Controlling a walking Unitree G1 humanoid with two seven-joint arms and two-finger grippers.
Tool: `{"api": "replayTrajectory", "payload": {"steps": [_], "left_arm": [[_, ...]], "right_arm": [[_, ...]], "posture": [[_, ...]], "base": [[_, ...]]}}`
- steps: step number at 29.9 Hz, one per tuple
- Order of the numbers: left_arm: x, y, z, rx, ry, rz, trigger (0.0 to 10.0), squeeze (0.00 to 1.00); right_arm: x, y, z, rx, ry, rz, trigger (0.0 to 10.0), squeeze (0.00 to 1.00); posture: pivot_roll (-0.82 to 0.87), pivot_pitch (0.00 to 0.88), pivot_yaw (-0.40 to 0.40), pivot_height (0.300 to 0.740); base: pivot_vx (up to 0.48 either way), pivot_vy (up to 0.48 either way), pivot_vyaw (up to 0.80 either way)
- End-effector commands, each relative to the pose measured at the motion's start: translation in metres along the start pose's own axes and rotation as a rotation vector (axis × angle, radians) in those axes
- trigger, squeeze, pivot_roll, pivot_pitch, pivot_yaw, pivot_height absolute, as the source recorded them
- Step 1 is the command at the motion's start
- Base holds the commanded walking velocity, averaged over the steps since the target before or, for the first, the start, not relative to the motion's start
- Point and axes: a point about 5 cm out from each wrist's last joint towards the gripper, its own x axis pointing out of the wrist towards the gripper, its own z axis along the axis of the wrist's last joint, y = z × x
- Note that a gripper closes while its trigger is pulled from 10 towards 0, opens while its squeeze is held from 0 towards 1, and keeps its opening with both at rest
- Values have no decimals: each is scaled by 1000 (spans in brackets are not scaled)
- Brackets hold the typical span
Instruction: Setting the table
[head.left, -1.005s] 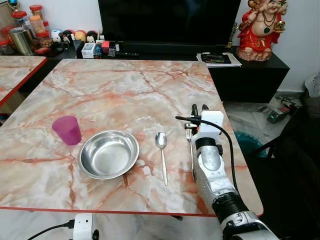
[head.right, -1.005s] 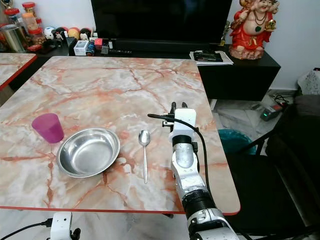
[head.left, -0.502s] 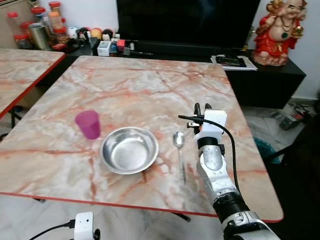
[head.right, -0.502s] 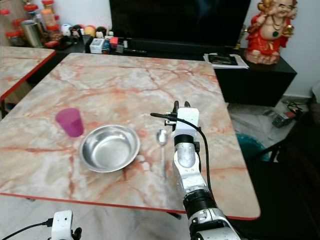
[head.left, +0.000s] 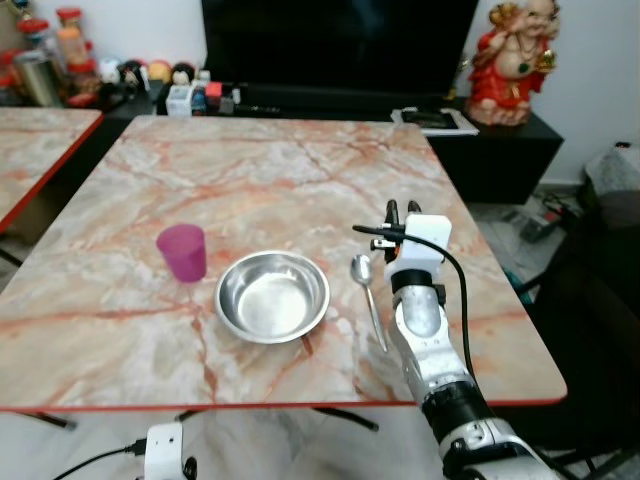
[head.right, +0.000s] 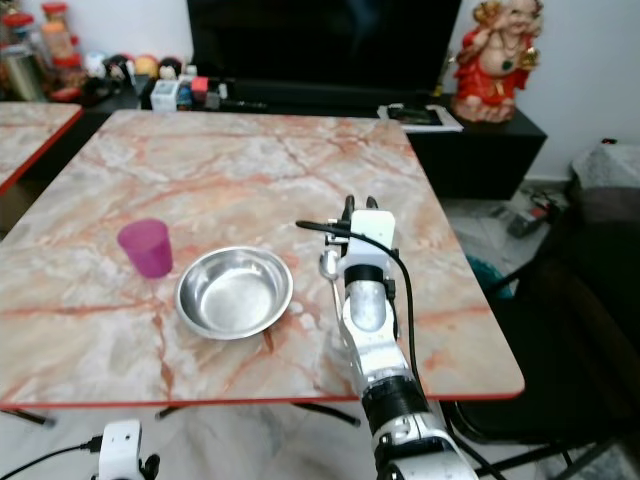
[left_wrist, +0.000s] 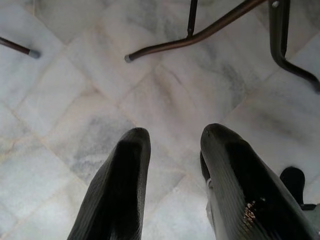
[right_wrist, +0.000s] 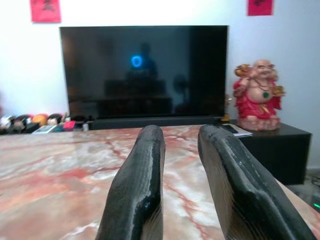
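The right gripper (head.left: 402, 211) hung empty and a little apart over the table's (head.left: 250, 170) right edge, so it should go down slowly, straight beside the spoon (head.left: 367, 293).

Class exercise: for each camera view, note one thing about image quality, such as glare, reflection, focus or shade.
Left eye view: soft glare in the shiny round steel bowl. Right eye view: evenly lit, pink plastic cup slightly blurred. Right wrist view: a blue glow reflects in the black television screen; the right gripper looks sharp. Left wrist view: the left gripper is dark over pale floor tiles.

Shiny metal bowl (head.left: 273, 296); seemingly plastic cup (head.left: 182, 252); marble-look table (head.left: 270, 180).
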Motion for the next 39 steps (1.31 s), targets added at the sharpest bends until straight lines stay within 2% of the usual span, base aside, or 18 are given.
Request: {"api": "replayTrajectory", "payload": {"steps": [1,26,39], "left_arm": [[-1,7,-4,9,9,8,10000,0],[0,8,0,37,-2,-4,10000,0],[-1,9,-2,2,-1,20,10000,0]], "right_arm": [[1,5,5,7,-27,11,10000,0],[-2,12,3,1,-16,40,10000,0],[-1,10,4,0,-17,43,10000,0]], "posture": [[11,0,-13,740],[10,0,3,740],[20,0,-20,740]], "base": [[0,326,0],[0,376,0],[0,378,0]]}}
